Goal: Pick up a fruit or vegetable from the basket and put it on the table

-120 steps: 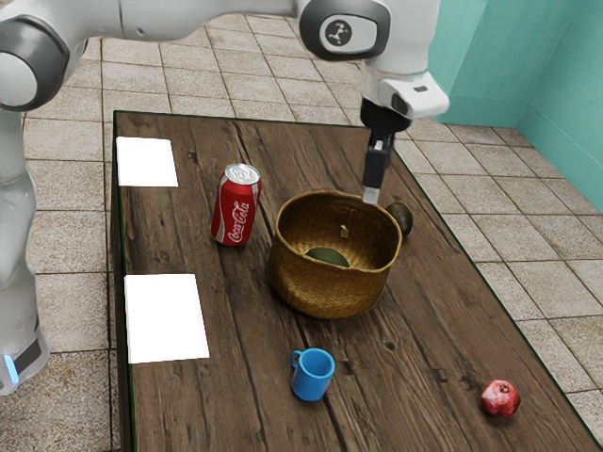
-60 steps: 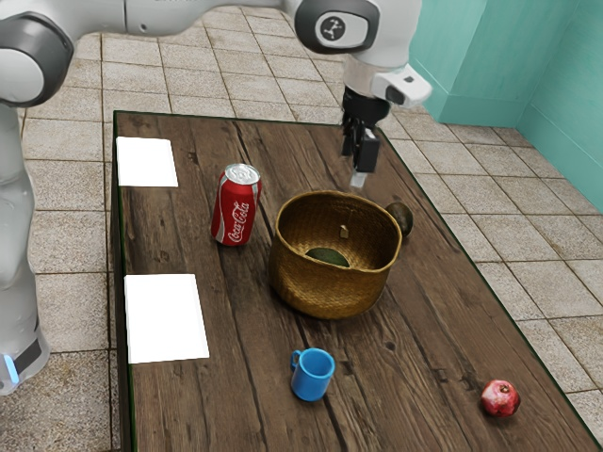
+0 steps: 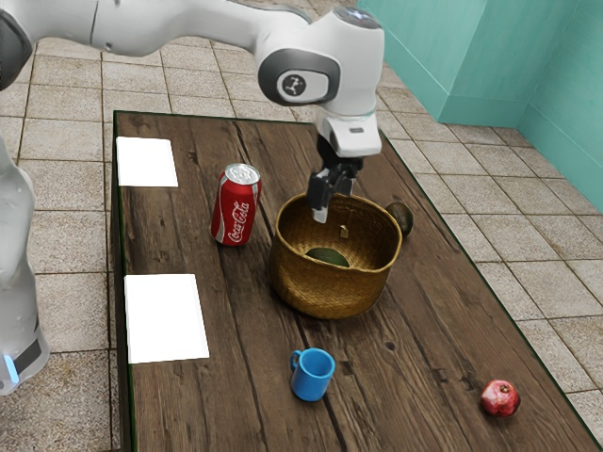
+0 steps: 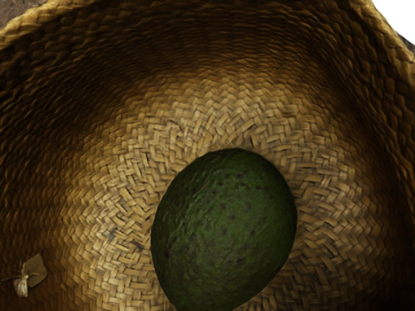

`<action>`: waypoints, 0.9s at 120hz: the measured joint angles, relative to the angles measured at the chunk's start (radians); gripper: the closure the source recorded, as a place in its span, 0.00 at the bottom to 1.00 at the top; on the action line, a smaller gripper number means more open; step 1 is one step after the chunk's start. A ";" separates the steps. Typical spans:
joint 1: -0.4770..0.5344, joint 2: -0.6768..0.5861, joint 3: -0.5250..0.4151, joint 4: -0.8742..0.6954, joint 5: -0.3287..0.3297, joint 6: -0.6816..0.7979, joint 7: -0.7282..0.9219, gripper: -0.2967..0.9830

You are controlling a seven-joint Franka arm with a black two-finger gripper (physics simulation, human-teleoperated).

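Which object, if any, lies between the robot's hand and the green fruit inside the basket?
None that I can see: in the wrist view, nothing covers the green fruit on the basket's floor below the hand.

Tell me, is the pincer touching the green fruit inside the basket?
Apart. The exterior view shows the pincer above the green fruit, with the woven inside of the basket visible between them.

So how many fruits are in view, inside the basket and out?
3: an avocado inside the basket; a dark, avocado-like fruit just outside it, partly behind its rim; and a pomegranate on the table, toward the exterior view's right. The basket may hide more.
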 joint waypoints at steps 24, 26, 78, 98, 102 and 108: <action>-0.006 -0.004 0.002 -0.062 -0.006 0.072 0.124 0.23; -0.005 -0.006 0.002 -0.067 -0.006 0.076 0.132 0.23; -0.007 0.012 0.001 -0.115 -0.014 0.154 0.285 0.23; -0.007 0.027 0.002 -0.140 -0.012 0.211 0.315 0.23; -0.007 0.028 0.002 -0.143 -0.012 0.220 0.320 0.23; -0.007 0.030 0.002 -0.148 -0.012 0.231 0.327 0.23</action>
